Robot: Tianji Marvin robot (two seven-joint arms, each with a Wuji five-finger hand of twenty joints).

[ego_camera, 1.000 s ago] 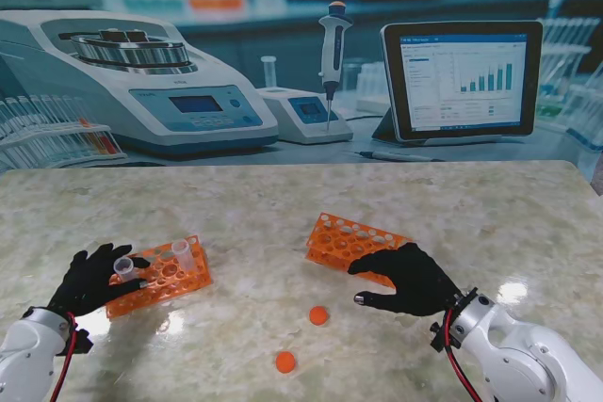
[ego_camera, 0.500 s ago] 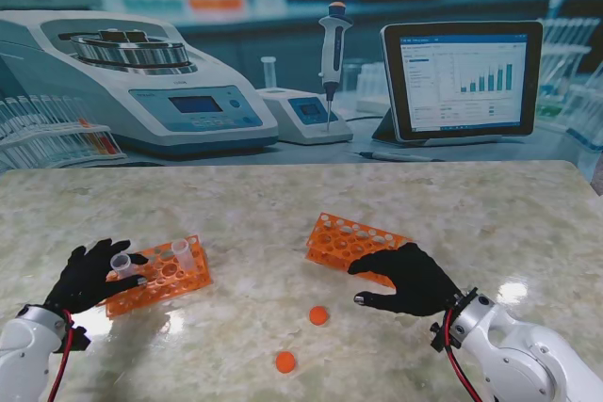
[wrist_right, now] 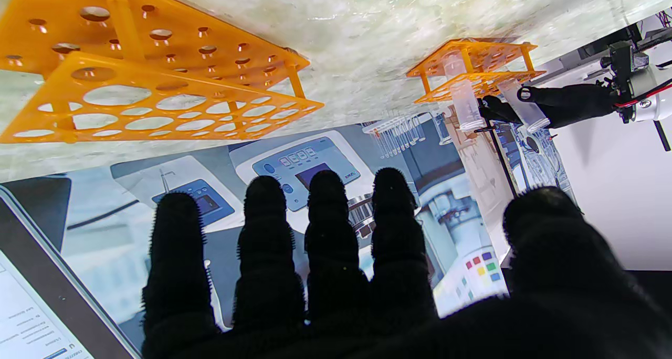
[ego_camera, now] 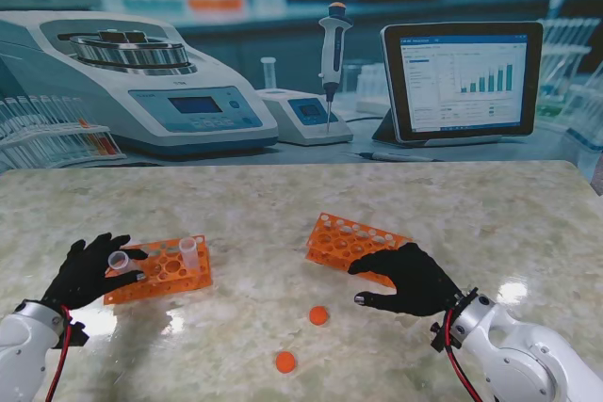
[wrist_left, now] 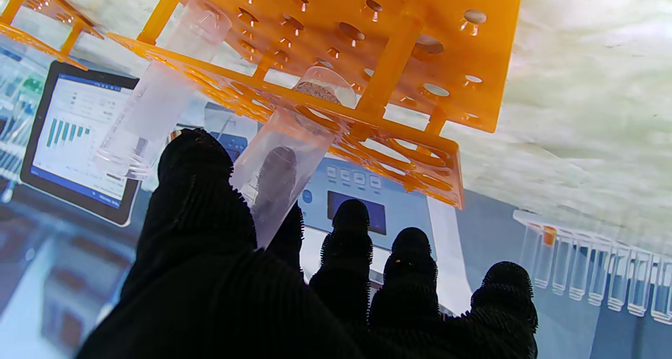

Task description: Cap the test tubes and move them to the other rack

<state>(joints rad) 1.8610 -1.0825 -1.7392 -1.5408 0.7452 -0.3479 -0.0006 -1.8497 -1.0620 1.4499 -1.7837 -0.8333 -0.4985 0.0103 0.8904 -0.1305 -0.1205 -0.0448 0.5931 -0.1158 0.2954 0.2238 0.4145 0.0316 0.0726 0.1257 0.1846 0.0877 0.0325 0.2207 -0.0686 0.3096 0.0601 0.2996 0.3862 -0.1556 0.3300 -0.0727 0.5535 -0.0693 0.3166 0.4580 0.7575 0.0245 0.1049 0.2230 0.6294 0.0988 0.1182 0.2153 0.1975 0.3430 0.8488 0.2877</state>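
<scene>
Holding two uncapped tubes, left rack (ego_camera: 158, 270) sits at left hand (ego_camera: 83, 270), which is open around near tube (ego_camera: 119, 262); right rack (ego_camera: 353, 241) empty, right hand (ego_camera: 410, 280) released.

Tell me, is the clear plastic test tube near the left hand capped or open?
Open: the clear plastic test tube shows a bare rim, and both round orange caps lie on the table.

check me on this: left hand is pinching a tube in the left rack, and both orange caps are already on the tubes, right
Not quite. The two orange caps lie loose on the table, as the stand view shows. The left hand does not pinch a tube in the left rack.
</scene>
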